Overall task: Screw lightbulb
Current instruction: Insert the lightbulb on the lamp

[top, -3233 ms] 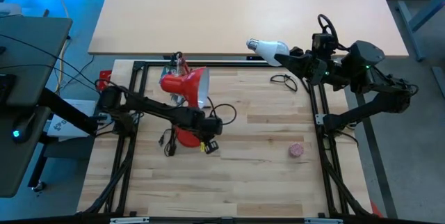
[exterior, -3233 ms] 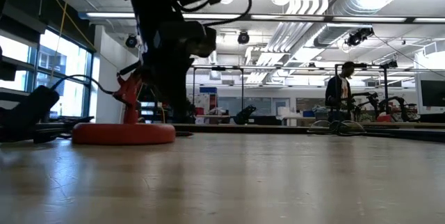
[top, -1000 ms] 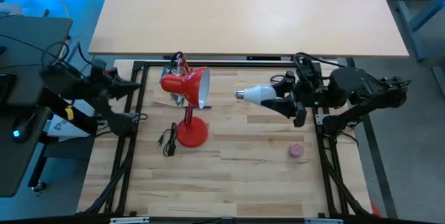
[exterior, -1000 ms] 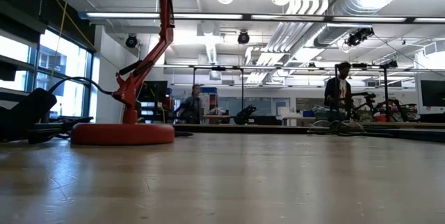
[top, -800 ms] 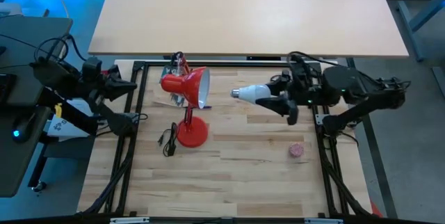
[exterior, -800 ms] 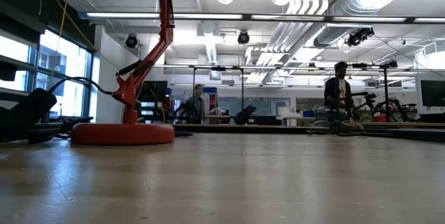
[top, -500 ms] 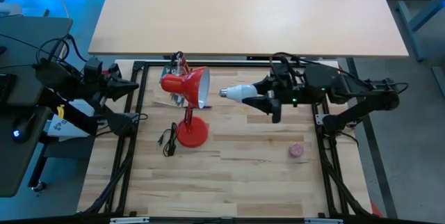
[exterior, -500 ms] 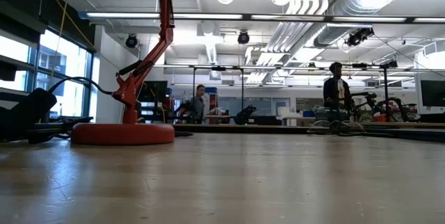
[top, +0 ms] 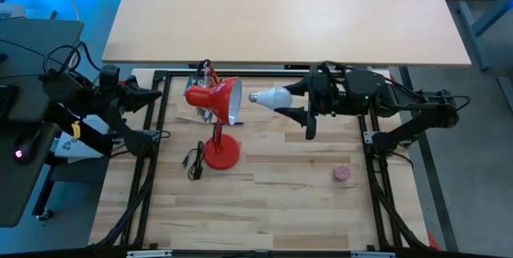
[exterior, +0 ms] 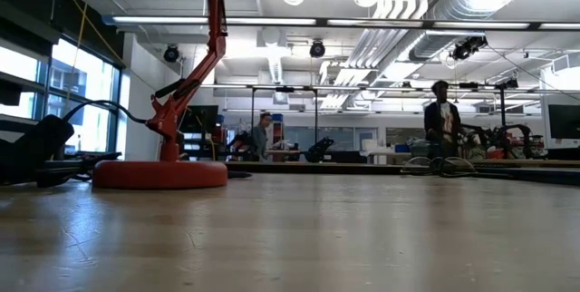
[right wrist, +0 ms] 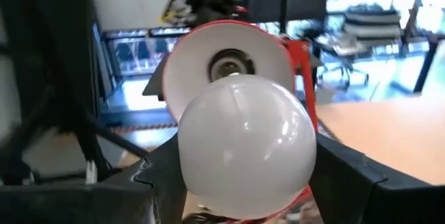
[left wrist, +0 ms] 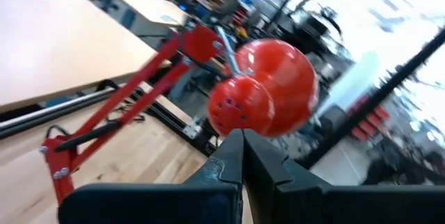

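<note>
A: Where's the lightbulb (top: 272,97) now?

B: Centre of the high view, held sideways in the right gripper (top: 293,101), whose fingers clasp its round glass. The silver base points at the open mouth of the red lamp's shade (top: 213,96), just beside the rim but not yet inside.

A: And the other arm?

B: The left gripper (top: 149,93) waits at the left edge of the desk (top: 304,202), fingers pressed together on nothing.

A: How should the next bit go?

B: I'd line the base up with the socket (right wrist: 228,63), which shows just above the bulb's top in the right wrist view, go in straight, then turn gently; the lamp isn't braced and could tip.

A: Anything unclear?

B: The threads are hidden behind the glass in that wrist view. The low view shows only the lamp's base (exterior: 160,173) and arm at left, no bulb. The left wrist view is blurred.
</note>
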{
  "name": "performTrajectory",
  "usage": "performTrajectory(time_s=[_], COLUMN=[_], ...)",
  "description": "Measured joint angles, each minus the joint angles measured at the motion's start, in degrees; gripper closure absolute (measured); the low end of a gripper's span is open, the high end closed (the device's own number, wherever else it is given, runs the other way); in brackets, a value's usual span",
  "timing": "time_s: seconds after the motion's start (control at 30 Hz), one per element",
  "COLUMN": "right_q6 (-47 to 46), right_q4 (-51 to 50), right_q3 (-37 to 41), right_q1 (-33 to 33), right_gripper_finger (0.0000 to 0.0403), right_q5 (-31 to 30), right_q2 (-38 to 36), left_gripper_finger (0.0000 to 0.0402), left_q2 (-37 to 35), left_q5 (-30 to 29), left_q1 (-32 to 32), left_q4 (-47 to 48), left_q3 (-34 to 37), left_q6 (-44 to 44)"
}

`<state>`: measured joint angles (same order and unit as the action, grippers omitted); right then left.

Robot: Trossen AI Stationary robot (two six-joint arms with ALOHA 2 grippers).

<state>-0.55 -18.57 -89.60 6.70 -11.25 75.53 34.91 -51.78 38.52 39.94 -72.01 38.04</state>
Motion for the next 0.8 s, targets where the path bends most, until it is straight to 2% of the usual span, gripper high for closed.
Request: performTrajectory(time_s=[0.3, 0.47, 0.8], right_q6=[18.61, 27.17, 29.54], right_q4=[3.79, 3.63, 6.47], right_q3=[0.00, 0.00, 0.00], right_q1=[0.02, -0.09, -0.35], right_gripper_finger=[0.0169, 0.0169, 0.0169], right_q5=[0.34, -1.77, -1.74], right_q2=[1.90, 3.95, 5.25], left_gripper_finger=[0.0402, 0.0402, 0.0402], left_q2=[1.15, 1.17, 1.58], left_q5=[-8.55, -10.24, -11.61], left_q1=[0.00, -0.01, -0.01], left_q4=[0.04, -0.09, 0.09], left_q3=[0.00, 0.02, 0.01], left_q6=[3.83, 6.66, 6.78])
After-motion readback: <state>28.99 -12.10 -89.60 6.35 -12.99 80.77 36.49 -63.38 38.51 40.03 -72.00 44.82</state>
